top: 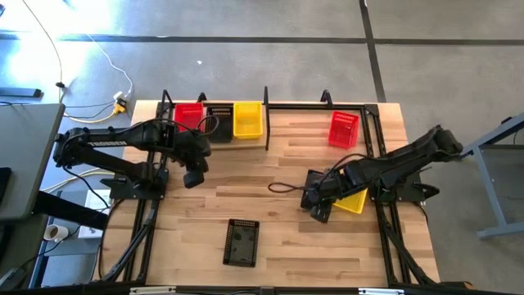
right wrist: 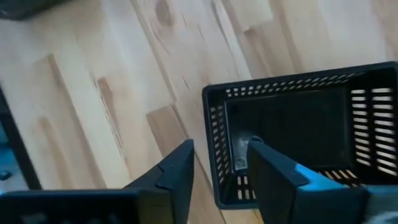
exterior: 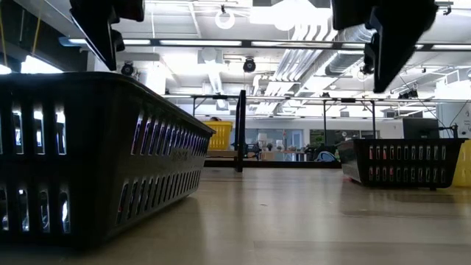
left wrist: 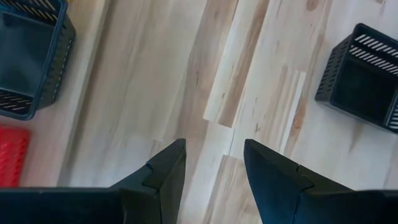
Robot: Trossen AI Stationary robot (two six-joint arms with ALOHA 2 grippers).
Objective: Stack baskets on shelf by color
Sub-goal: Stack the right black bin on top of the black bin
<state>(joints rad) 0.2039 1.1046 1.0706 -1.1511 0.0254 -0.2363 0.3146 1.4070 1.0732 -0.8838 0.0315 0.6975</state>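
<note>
On the shelf (top: 270,105) at the far edge of the surface (top: 278,164), three baskets stand side by side: a red basket (top: 188,116), a black basket on the shelf (top: 219,123) and a yellow basket (top: 247,120). They seem to mark one place for each color, so that the others can be stacked onto them. A second red basket (top: 344,129) lies farther along, near the right posts, and I judge it is not yet sorted. A loose black basket (top: 241,242) sits alone near the front edge, well apart from both arms. The right gripper (right wrist: 221,163) is low over another black basket (right wrist: 305,134) in the middle right of the surface, and a second yellow basket (top: 353,201) lies just beside it, partly under the arm. The right fingers (right wrist: 176,165) are moderately open and hover above the near wall of this black basket, one to each side of it, but they do not close on it yet; this position probably prepares a pinch of the rim, so that the basket can be lifted to the black one on the shelf. The left gripper (left wrist: 214,168) hovers over bare wood, just in front of the shelf baskets. Its fingers (left wrist: 165,171) are moderately open and hold nothing, and this arm seems to wait.
</note>
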